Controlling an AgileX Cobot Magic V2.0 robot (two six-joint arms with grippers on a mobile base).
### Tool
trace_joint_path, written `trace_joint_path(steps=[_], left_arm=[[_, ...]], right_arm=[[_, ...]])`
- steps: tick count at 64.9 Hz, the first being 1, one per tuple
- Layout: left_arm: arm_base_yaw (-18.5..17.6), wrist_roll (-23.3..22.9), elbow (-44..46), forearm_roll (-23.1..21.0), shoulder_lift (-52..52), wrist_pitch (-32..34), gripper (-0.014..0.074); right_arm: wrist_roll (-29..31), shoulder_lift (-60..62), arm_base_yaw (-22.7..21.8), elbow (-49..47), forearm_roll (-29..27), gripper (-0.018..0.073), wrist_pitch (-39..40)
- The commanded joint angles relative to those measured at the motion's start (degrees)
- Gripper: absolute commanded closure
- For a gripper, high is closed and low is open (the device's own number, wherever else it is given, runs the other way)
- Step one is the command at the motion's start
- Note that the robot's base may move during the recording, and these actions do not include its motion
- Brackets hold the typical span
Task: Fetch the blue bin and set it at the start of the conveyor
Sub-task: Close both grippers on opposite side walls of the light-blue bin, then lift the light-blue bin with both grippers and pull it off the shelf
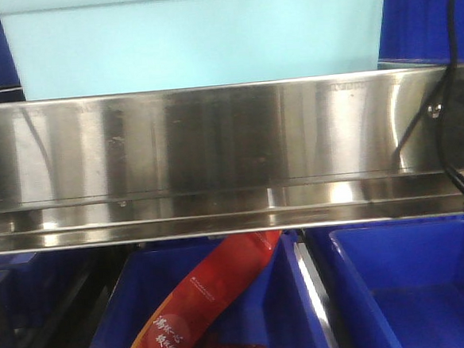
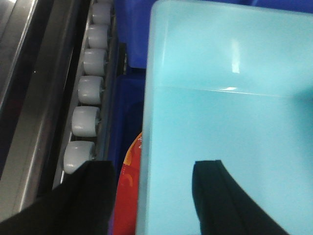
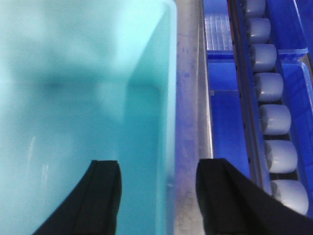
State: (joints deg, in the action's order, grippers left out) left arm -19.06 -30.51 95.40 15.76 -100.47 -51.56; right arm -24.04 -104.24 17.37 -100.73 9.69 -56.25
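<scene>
One pale aqua-blue smooth plastic rectangular bin (image 1: 199, 49), shelved behind a shiny stainless-steel rail (image 1: 214, 143) between dark royal-blue plastic crates (image 1: 424, 17); left gripper (image 2: 151, 169) and right gripper (image 3: 159, 166) each spread astride an opposite side wall, not pinching, evidently positioned for a two-armed lift.

I see the blue bin (image 1: 199, 41) filling the top of my front camera, sitting behind a broad steel shelf rail (image 1: 214, 151), with dark blue crates (image 1: 424, 17) on either side of it. Below the rail, a red packet (image 1: 209, 303) leans in a lower crate (image 1: 123, 325). A black cable (image 1: 452, 127) runs down the right.
</scene>
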Motion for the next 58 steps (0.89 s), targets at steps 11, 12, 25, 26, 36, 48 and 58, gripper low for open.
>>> trace_joint_path(steps=[11,12,25,26,36,48,58], left_arm=[[0.0,0.7,0.4,0.1,-1.0,0.8,0.0311],[0.0,0.7,0.4,0.1,-1.2,0.8,0.0311],[0.0,0.7,0.4,0.1,-1.6,0.9,0.0311],[0.0,0.7,0.4,0.1,-1.6,0.9,0.0311],[0.0,0.7,0.4,0.5,-1.6,1.5,0.0311],[0.0,0.7,0.4,0.4,-1.8,1.5,0.0311],[0.0,0.7,0.4,0.4,-1.8,1.5,0.0311]], right_arm=[[0.0,0.1,-0.3,-0.4,1.1,0.0303,1.8],[0.0,0.1,-0.3,-0.4,1.1,0.0303,1.8],[0.0,-1.2,-0.3,-0.4,1.8,0.0303,1.9],[0.0,-1.3,-0.3,-0.4,1.8,0.0303,1.9],[0.0,-1.2,-0.3,-0.4,1.8,0.0303,1.9],[0.0,-1.2,-0.3,-0.4,1.8,0.0303,1.8],[0.0,-1.3,-0.3,-0.4,1.8,0.0303,1.8]])
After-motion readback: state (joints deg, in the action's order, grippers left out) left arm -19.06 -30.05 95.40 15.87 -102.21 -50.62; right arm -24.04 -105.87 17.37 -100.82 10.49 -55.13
